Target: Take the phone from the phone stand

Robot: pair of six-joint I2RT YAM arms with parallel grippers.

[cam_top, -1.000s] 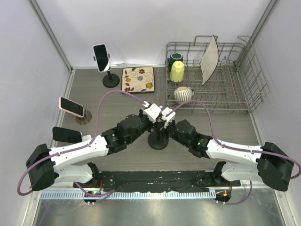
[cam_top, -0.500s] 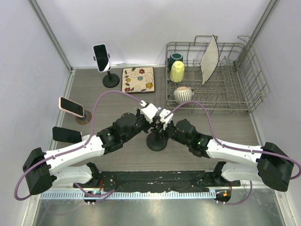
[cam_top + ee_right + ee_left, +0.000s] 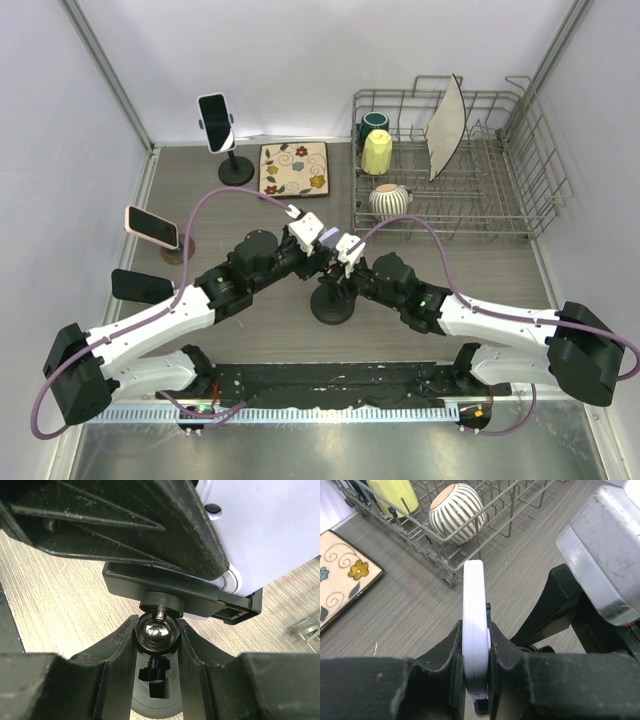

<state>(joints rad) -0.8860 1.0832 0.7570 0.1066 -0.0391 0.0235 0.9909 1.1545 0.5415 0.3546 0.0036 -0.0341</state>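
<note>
A white phone (image 3: pixel 473 595) stands edge-on between the fingers of my left gripper (image 3: pixel 475 632), which is shut on it. In the right wrist view the phone (image 3: pixel 272 525) has its lower corner against the black cradle (image 3: pixel 195 600) of the stand. My right gripper (image 3: pixel 156 625) is shut on the stand's shiny ball joint (image 3: pixel 156 634) just under the cradle. In the top view both grippers, left (image 3: pixel 310 243) and right (image 3: pixel 338 272), meet over the stand's round black base (image 3: pixel 332 306) at the table's centre. They hide most of the phone there.
A wire dish rack (image 3: pixel 500 205) at the back right holds cups, a plate and a striped bowl (image 3: pixel 456 505). A floral tile (image 3: pixel 294 168) lies at the back. Two other phones on stands (image 3: pixel 216 122) (image 3: pixel 151 226) and a black device (image 3: pixel 140 286) are on the left.
My left arm has swung left and back with the phone in its grip. The stand's base has shifted slightly left and nearer. My right gripper stays closed on the ball joint.
</note>
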